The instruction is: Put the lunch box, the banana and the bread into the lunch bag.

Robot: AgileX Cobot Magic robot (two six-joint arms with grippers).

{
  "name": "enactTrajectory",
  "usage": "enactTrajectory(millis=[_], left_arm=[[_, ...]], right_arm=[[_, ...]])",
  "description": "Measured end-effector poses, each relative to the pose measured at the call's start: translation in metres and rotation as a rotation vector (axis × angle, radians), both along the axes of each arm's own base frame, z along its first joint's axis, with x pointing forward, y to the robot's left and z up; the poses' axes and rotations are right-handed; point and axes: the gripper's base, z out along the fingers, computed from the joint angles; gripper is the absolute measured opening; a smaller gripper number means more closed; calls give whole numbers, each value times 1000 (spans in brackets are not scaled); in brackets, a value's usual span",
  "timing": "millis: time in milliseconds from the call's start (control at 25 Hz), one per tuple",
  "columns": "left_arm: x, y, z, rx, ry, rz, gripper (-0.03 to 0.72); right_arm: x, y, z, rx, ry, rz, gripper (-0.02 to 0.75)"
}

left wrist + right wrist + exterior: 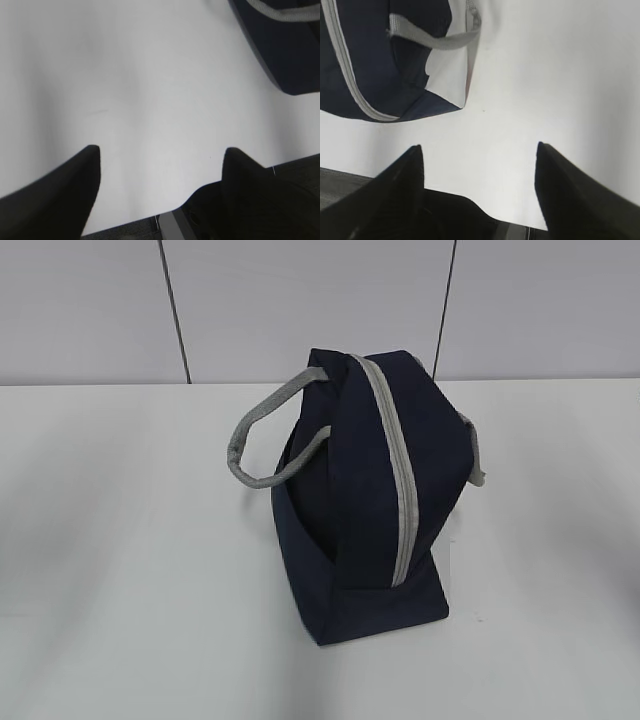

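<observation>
The navy lunch bag (pixel 370 510) stands in the middle of the white table (pixel 120 570), its grey zipper strip (pixel 400 490) running along the top and looking zipped. One grey handle (pixel 255 450) loops out to its left. No arm shows in the exterior view. My left gripper (pixel 160 150) is open over bare table near the table's edge, with a corner of the bag (pixel 285 50) at the upper right. My right gripper (pixel 479 147) is open too and holds nothing; the bag (pixel 370 60) lies up and left of it. The lunch box, the banana and the bread are out of view.
Grey wall panels (pixel 300 300) close off the back of the table. The table's near edge (pixel 150 217) shows below the left gripper, with dark floor beyond it.
</observation>
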Motion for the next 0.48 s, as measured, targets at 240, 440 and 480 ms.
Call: enactTrajectory(millis=[240,440,480], left_arm=[[-60,16,-6,-30,-69,33,508],[-104,30,-14,-40,-159,48,508],[-112,32,-18,-42,-169,42,508]], right_arm=[[-67,-3,-16,-17,-90,-13,528],[-109,-5,-36,-30,-117,-16,529],[-117,-5,-42,-33,-112,-13,529]])
